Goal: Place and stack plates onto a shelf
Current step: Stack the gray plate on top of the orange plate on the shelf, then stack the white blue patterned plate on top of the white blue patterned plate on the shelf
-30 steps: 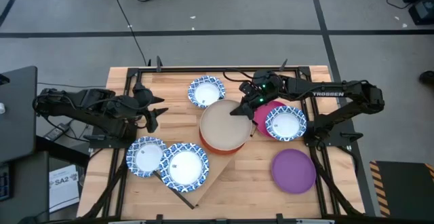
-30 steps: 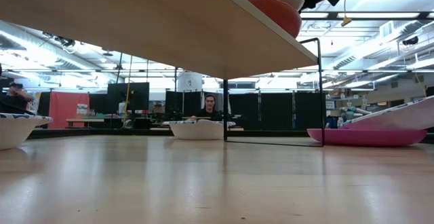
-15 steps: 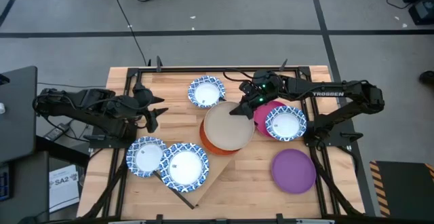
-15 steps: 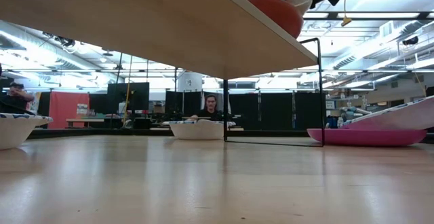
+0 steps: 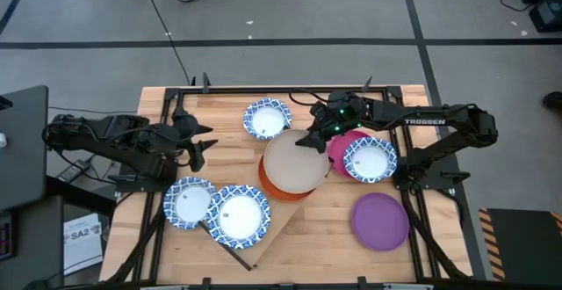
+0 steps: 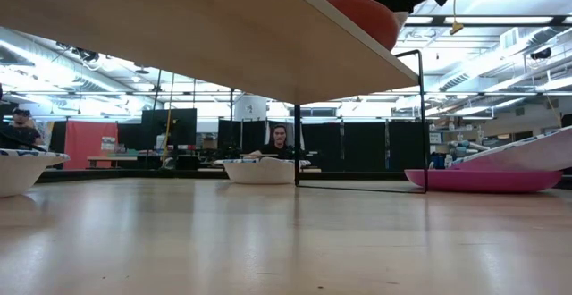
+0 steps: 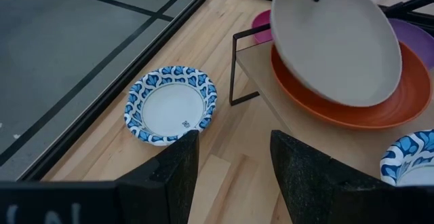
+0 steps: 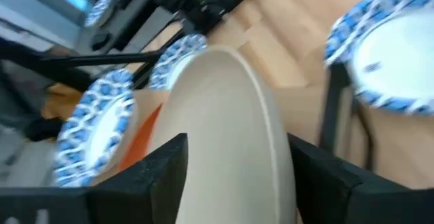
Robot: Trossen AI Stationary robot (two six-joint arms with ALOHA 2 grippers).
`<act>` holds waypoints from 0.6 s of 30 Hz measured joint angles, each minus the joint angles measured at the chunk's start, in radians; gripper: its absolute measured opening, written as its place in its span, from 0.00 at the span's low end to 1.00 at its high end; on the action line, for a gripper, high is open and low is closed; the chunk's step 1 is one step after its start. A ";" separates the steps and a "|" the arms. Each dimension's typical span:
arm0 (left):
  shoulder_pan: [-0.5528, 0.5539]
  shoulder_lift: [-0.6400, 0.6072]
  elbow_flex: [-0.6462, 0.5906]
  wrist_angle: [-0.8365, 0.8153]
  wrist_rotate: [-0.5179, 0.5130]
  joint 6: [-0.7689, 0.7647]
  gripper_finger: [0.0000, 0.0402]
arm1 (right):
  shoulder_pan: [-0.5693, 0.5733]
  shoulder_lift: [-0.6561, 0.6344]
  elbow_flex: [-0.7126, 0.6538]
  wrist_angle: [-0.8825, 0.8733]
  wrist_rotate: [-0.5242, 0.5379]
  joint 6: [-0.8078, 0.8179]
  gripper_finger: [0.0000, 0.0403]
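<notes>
The shelf (image 5: 263, 198) runs across the table, with the orange plate (image 5: 279, 189) at its end nearest the right arm. The beige plate (image 5: 294, 163) is still tilted above the orange one, so this stacking step isn't done yet. Over the beige rim, the right gripper (image 5: 309, 140) is spreading its fingers to let go. Off the shelf's other side, the left gripper (image 5: 200, 143) waits, parted and empty.

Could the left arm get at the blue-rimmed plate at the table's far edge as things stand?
Probably yes: the left gripper hangs open, the blue-rimmed plate lies on bare table beside the shelf, nothing lies between them.
</notes>
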 joint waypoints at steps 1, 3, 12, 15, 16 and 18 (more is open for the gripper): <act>0.000 0.000 0.000 0.000 0.000 0.000 0.47 | 0.000 0.000 0.000 0.000 0.020 -0.021 0.61; 0.000 0.000 0.000 0.000 0.000 0.000 0.47 | 0.000 0.000 0.000 0.002 0.040 -0.049 0.62; 0.000 0.000 0.000 0.000 0.000 0.000 0.47 | 0.000 0.000 0.000 0.164 0.030 -0.172 0.64; 0.000 0.000 0.000 0.000 0.000 0.000 0.47 | 0.000 0.000 0.000 0.220 0.016 -0.196 0.64; 0.000 0.000 0.000 0.000 0.000 0.000 0.47 | 0.000 0.000 0.000 0.233 0.006 -0.198 0.64; 0.000 0.000 0.000 0.000 0.000 0.000 0.47 | 0.000 0.000 0.000 0.249 -0.010 -0.199 0.64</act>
